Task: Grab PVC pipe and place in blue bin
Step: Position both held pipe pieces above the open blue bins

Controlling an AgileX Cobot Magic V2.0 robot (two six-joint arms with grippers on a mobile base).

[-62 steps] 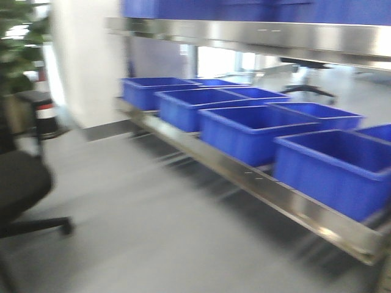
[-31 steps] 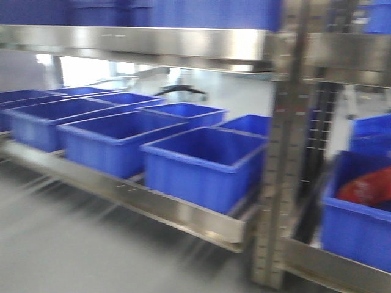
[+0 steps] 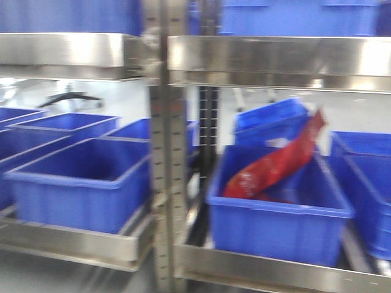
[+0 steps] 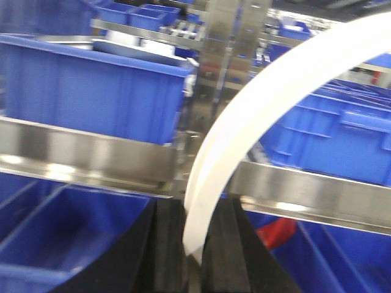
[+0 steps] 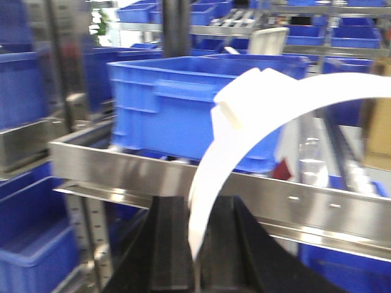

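Ahead, faced a steel rack (image 3: 263, 58) split by an upright post (image 3: 160, 183), all of it blurred. Saw a near blue bin (image 3: 79, 189) on the lower shelf left of the post, with more blue bins in rows behind and beside it. Right of the post, saw a second blue bin (image 3: 275, 229) holding a red bag (image 3: 275, 168), leaned diagonally with its upper end past the far rim. Noted a tilted bin (image 3: 269, 119) just behind that one, and further blue bins on the upper shelf.

Found the left hand (image 4: 195, 268) low in the left wrist view, only as dark finger shapes close on either side of a white curved strip (image 4: 263, 101) rising from between them and arcing to the upper right. Could not tell open from closed for that hand. Behind it, saw a steel shelf rail (image 4: 85, 152) with a blue bin resting above, and a patch of red low on the right.

Found the right hand (image 5: 195, 268) much the same in the right wrist view: dark finger shapes at the bottom, a similar white band (image 5: 226, 146) curving up and to the right, a large blue crate (image 5: 171, 104) on a steel ledge (image 5: 122, 165) beyond. Could not tell its state either.

Could not place the PVC pipe with any certainty in the three views, nor rule either white piece in or out as that pipe
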